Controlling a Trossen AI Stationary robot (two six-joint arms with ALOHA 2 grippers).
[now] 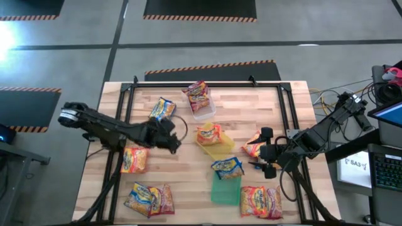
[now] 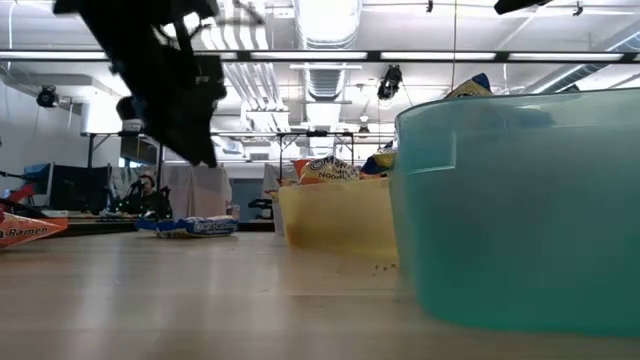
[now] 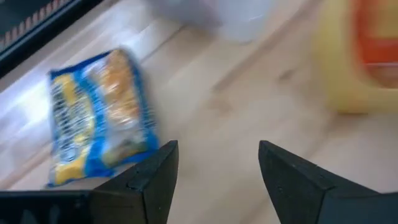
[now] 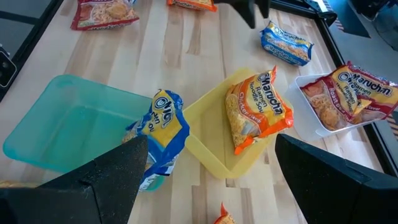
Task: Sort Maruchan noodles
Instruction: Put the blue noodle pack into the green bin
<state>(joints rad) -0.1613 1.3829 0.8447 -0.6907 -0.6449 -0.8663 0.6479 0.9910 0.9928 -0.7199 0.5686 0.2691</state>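
Maruchan noodle packets lie across the wooden table. A red packet (image 1: 198, 94) rests in the clear tray (image 1: 204, 114). An orange one (image 4: 258, 109) lies in the yellow tray (image 4: 208, 155). A blue one (image 4: 163, 124) lies over the rim of the green tray (image 4: 74, 124). My left gripper (image 3: 217, 149) hangs open and empty above the table, left of the yellow tray, near a loose blue packet (image 3: 99, 115). At the table's right, my right gripper (image 4: 211, 146) waits open and empty to the right of the trays.
Loose packets lie around: an orange one (image 1: 135, 159) at the left, two (image 1: 149, 199) at the near left, red ones (image 1: 260, 201) at the near right, an orange one (image 1: 253, 144) by my right gripper. A black frame (image 1: 286, 94) edges the table.
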